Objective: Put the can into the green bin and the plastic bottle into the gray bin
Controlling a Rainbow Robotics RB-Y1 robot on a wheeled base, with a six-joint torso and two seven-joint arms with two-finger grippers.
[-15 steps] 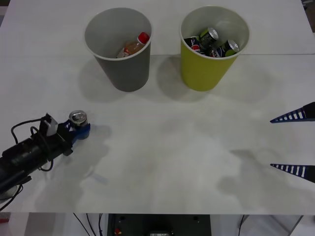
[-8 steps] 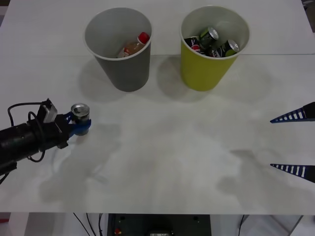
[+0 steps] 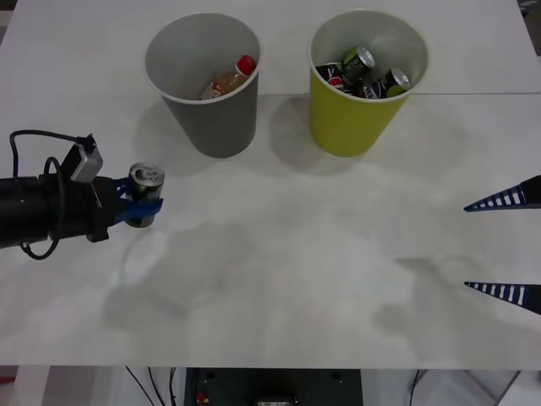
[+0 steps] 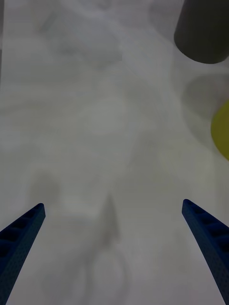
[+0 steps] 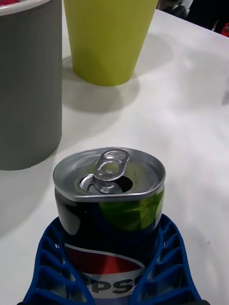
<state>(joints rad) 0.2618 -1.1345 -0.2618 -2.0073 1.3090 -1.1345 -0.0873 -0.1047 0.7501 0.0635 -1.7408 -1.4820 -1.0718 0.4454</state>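
Lifted since earlier, the can [image 3: 146, 194] rises off the table [image 3: 279, 279] near its left edge, pinched by the left gripper [image 3: 139, 208]; the right gripper [image 3: 504, 247] waits spread.

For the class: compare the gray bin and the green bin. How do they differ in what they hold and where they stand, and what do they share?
1. The gray bin holds a plastic bottle; the green bin holds several cans.
2. The gray bin stands nearer the left tool, which grips a can; the green bin stands toward the robot's right.
Shared: both are upright, tapered cups of similar size with pale insides, on the white table.
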